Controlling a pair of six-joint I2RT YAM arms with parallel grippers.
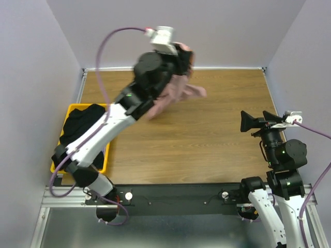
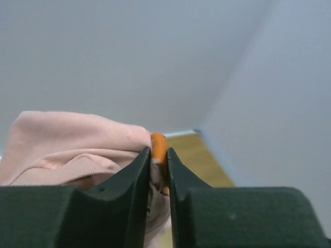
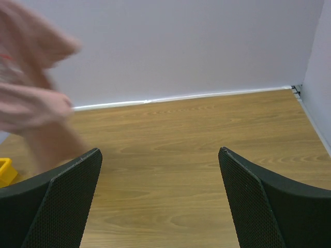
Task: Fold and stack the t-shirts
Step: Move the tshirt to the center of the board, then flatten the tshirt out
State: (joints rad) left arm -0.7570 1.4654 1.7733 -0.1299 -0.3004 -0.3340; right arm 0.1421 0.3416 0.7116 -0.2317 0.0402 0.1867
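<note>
High over the far side of the wooden table point(image 1: 207, 150), close to the back wall point(image 1: 232, 31), hangs the soft dusty-pink cloth t-shirt point(image 1: 178, 93). It is bunched at the top and trails down and to the right in loose folds, and its lower edge swings in the air above the tabletop. From overhead, part of it is hidden behind the left arm. Any print on it cannot be made out.

The left gripper point(image 1: 182, 54) grasps the shirt at the top. In the left wrist view its two dark fingers point(image 2: 129, 196) stand almost together, with pink cloth point(image 2: 77, 150) pinched in the narrow slot between them. A small orange piece point(image 2: 159, 147) shows at the fingertips; what it is cannot be told.

A second garment, a plain black cloth t-shirt point(image 1: 83, 121), lies crumpled in the yellow plastic basket point(image 1: 106, 160) at the table's left edge, under the left arm's forearm and well apart from the pink one.

The right gripper point(image 1: 253, 114) hovers over the right side of the table, released, its jaws spread wide with nothing between them. Its wrist view looks across bare wood to the wall, and the pink shirt point(image 3: 31, 103) shows blurred at the left of that view.
</note>
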